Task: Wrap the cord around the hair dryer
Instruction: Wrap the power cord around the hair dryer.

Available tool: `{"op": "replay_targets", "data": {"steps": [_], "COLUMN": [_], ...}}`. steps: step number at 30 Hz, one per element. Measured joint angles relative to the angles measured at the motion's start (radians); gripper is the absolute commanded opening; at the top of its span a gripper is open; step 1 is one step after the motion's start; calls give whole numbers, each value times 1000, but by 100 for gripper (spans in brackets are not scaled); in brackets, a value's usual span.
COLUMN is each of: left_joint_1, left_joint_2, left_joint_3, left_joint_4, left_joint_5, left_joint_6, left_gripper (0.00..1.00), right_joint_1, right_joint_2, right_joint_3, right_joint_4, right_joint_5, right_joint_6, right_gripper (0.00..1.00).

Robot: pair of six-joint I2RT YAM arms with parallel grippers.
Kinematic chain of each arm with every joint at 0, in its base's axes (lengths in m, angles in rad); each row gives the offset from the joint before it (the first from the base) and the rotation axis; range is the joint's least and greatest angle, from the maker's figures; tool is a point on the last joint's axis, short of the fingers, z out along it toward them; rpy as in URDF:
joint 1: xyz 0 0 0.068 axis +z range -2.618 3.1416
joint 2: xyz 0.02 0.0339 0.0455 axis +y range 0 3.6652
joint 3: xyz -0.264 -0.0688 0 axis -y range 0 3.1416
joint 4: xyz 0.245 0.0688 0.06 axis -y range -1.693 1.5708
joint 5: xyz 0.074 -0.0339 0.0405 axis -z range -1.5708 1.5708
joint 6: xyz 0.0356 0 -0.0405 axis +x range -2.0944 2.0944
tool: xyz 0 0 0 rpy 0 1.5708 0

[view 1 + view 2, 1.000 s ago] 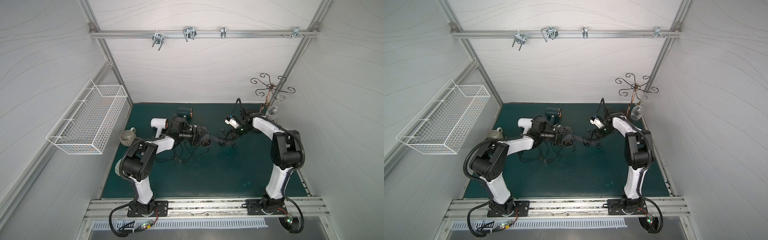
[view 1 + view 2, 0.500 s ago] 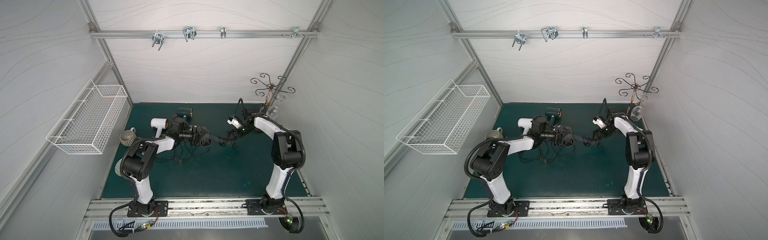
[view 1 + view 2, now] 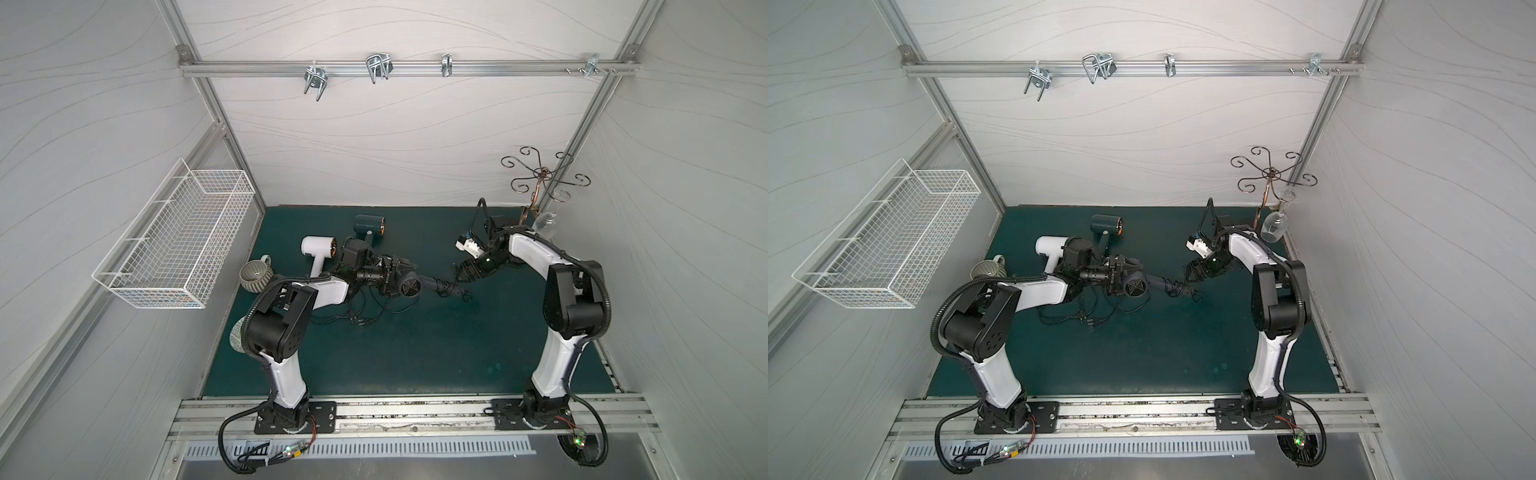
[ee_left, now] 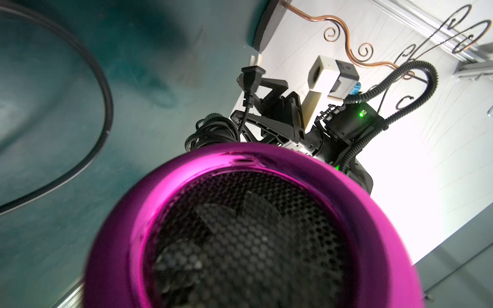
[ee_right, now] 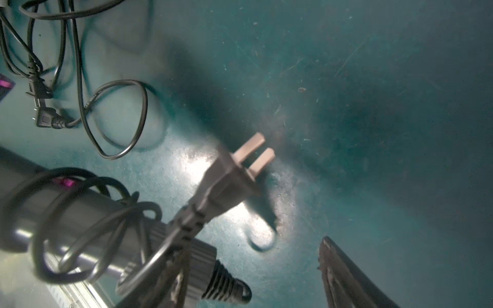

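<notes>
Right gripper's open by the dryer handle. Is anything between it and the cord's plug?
Nothing visible. The plug juts free just ahead of the right gripper, attached to the cord coiled on the hair dryer handle; only the green mat lies behind it.

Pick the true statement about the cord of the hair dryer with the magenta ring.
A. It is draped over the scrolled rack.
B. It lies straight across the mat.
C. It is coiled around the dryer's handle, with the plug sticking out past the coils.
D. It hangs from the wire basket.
C: the right wrist view shows the cord looped several times around the grey handle, with the plug jutting out beyond the coils over the mat.
</notes>
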State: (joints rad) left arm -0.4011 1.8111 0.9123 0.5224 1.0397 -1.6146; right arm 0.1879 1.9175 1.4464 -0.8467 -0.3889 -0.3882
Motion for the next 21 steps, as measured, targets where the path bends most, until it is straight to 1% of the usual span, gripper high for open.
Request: {"op": "replay_targets", "data": {"steps": [10,21], "left_joint_1": [2,6], "left_joint_2": [0,-2], "left_joint_3": [-9,-23], "left_joint_4": [36,50], "left_joint_5": [-16,-37], "left_joint_6": [-61,-88], "left_gripper": [0,0], "right_joint_1": [-6,-7], "right_joint_2": [-8,-60], "right_joint_3": [-13,-57], "right_joint_4": [-8,-22], "right_joint_5": [20,31], "right_joint_6": [22,34], "right_gripper": [77,78]}}
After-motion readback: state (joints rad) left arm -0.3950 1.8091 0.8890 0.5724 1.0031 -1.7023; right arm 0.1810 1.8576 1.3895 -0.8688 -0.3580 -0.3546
